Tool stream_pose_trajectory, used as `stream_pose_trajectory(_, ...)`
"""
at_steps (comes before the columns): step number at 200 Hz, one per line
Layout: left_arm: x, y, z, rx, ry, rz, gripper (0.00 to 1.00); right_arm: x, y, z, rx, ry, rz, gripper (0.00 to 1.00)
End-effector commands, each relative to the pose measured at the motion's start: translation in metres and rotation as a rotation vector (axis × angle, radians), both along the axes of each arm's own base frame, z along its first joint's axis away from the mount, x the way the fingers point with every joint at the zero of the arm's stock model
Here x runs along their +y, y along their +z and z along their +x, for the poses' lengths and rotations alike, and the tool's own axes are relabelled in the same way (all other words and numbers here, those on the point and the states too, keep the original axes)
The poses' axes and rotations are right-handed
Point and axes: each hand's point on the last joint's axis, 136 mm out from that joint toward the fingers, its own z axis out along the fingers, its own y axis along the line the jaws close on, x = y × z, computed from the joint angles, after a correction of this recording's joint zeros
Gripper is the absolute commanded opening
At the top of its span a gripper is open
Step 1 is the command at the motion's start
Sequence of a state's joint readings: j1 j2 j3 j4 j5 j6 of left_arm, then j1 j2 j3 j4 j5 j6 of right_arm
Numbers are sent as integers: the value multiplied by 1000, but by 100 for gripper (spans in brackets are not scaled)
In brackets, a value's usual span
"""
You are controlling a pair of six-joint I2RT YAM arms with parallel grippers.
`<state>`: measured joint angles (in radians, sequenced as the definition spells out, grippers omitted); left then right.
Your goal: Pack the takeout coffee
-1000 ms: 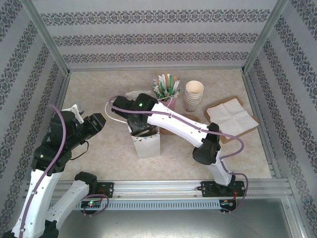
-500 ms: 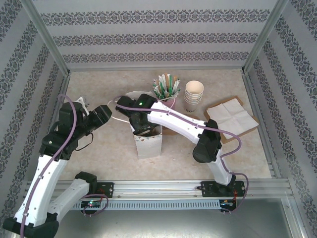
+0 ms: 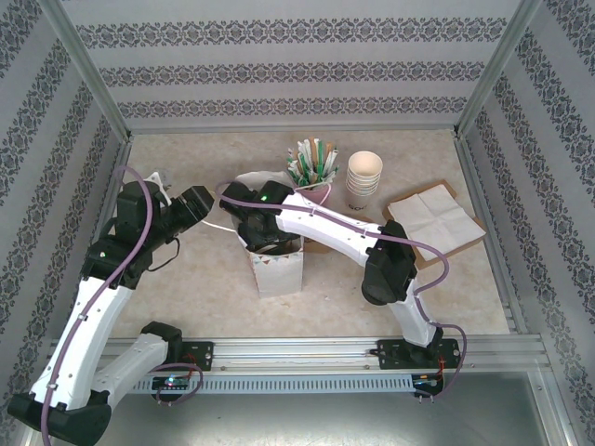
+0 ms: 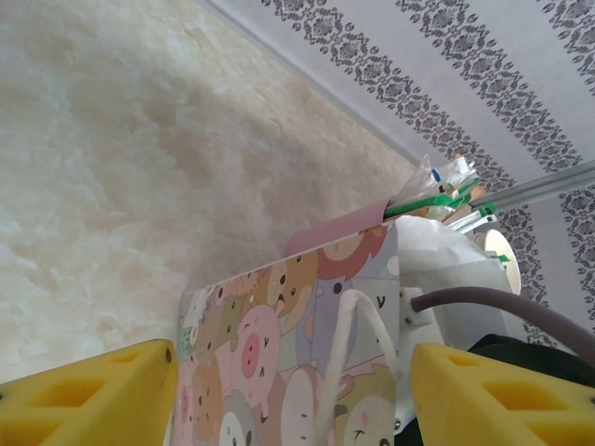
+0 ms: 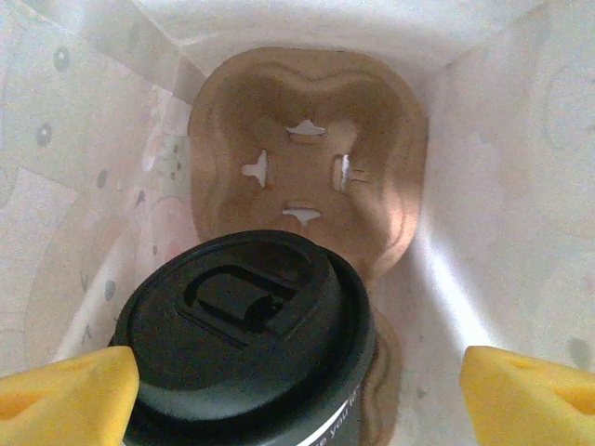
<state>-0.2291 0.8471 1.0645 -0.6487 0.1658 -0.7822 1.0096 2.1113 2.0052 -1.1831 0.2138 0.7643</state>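
sitting between spread right claw [image 5: 297, 395] fingers, takeout coffee [image 5: 246, 344]

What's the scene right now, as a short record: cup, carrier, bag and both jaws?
cup: black lid, inside the bag, over the carrier's near half
carrier: at the bag's bottom, far socket empty
bag: upright, mid-table
right jaws: open, either side of the cup, inside the bag
left jaws: open, facing the bag's side, holding nothing
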Motion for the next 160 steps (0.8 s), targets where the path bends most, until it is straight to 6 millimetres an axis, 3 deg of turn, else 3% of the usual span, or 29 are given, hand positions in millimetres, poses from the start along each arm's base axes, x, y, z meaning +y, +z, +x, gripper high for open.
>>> stream_pose_trajectory(1,2,27,4,-90,8,10,67,-7,-24,-2,49,-18,-47,89)
stream_pose_trajectory(83,5,28,1,-90,11,28,66,-12,-57,-7,93,-21,-95,84)
stream_pose_trajectory(105,5,26,1,-85,10,32,66,-9,-56,-7,93,-16,-70,80)
stream_pose_trajectory(130,5,26,2,-83,8,38,66,-5,-51,-6,83,-7,-46,66)
stream_pose_trajectory(160,5,25,2,-79,3,52,64,2,-24,1,13,11,7,56)
